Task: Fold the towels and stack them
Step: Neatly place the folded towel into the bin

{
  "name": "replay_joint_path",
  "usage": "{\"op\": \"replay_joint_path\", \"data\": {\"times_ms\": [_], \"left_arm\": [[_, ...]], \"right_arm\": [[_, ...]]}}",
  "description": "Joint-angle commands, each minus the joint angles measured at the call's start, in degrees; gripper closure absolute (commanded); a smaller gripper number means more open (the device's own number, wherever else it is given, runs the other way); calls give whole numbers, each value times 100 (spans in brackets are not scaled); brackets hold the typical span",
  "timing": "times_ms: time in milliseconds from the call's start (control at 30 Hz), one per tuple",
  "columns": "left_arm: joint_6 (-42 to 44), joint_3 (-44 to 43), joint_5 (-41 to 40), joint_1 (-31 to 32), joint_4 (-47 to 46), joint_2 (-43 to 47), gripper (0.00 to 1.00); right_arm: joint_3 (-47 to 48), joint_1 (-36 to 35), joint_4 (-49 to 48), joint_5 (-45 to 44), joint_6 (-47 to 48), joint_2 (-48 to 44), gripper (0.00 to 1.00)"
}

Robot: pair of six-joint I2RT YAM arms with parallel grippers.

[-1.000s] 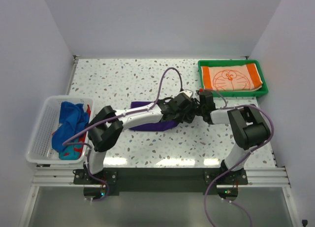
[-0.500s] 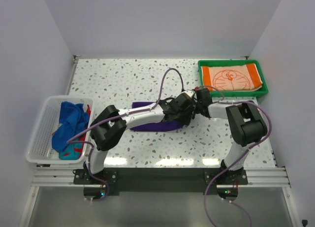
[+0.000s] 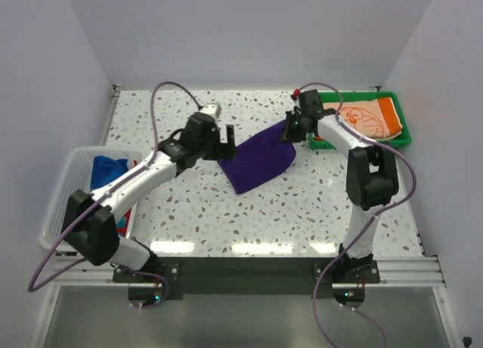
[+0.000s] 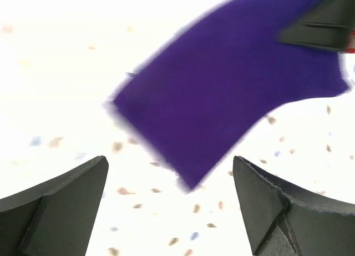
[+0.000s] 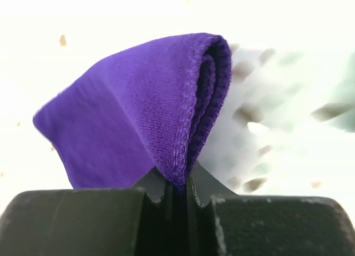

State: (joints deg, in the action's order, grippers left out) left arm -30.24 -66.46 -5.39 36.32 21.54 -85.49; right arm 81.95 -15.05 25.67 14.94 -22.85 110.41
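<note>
The dark purple towel (image 3: 256, 161) hangs folded and stretched slantwise over the middle of the table. Its upper right corner is pinched in my right gripper (image 3: 290, 129), just left of the green tray. In the right wrist view the doubled purple edge (image 5: 183, 117) sits between the jaws of my shut right gripper (image 5: 180, 184). My left gripper (image 3: 225, 140) stands open beside the towel's left edge and holds nothing. In the left wrist view the towel (image 4: 222, 84) lies beyond my left gripper (image 4: 169, 184). An orange-and-white towel with a cat face (image 3: 370, 118) lies in the tray.
The green tray (image 3: 405, 133) stands at the far right. A white mesh basket (image 3: 56, 212) at the left edge holds a blue towel (image 3: 106, 170). White walls close the table on three sides.
My left gripper opened, let go of the purple towel and drew back to the left. My right gripper shut on the towel's corner and carried it up and back toward the tray.
</note>
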Motion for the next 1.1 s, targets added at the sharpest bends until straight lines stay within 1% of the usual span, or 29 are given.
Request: {"op": "replay_joint_path", "data": {"times_ms": [0, 33, 133, 167, 300, 333, 400, 433, 600, 633, 667, 867, 1067], "left_arm": [[624, 352, -76, -694, 351, 726, 0], [703, 431, -111, -1070, 377, 849, 0], [879, 826, -515, -1547, 264, 1262, 0], [949, 1062, -629, -1609, 150, 1411, 0], [1055, 1240, -850, -1724, 158, 1500, 0], [1055, 1258, -920, -1724, 140, 1518, 0], [1038, 1354, -990, -1733, -9, 1562, 0], [1020, 1424, -1034, -1733, -44, 1571, 0], [994, 1513, -999, -1733, -132, 1386, 0], [994, 1530, -999, -1733, -141, 1369, 0], [1002, 1539, -999, -1733, -150, 1360, 0], [1011, 1565, -1026, -1733, -150, 1246, 0], [1002, 1566, -991, -1733, -176, 1149, 0]], "right_arm": [[1040, 204, 1297, -1035, 878, 278, 100], [1477, 291, 1431, -1220, 1036, 358, 100], [2190, 458, 1871, -1853, 1334, 604, 100], [2324, 511, 1915, -1967, 1414, 665, 100], [3115, 836, 2310, -2661, 1897, 859, 100], [3299, 959, 2293, -2976, 2125, 868, 100], [3388, 1091, 2119, -3163, 2250, 886, 100], [3432, 1222, 2048, -3268, 2528, 903, 100], [3301, 1487, 1363, -3164, 2672, 1078, 100], [3327, 1679, 1318, -3129, 2663, 1140, 100], [3353, 1715, 1300, -3050, 2680, 1193, 100], [3634, 1821, 1133, -3094, 2918, 1536, 100], [3819, 1944, 1054, -3225, 3251, 1545, 100]]}}
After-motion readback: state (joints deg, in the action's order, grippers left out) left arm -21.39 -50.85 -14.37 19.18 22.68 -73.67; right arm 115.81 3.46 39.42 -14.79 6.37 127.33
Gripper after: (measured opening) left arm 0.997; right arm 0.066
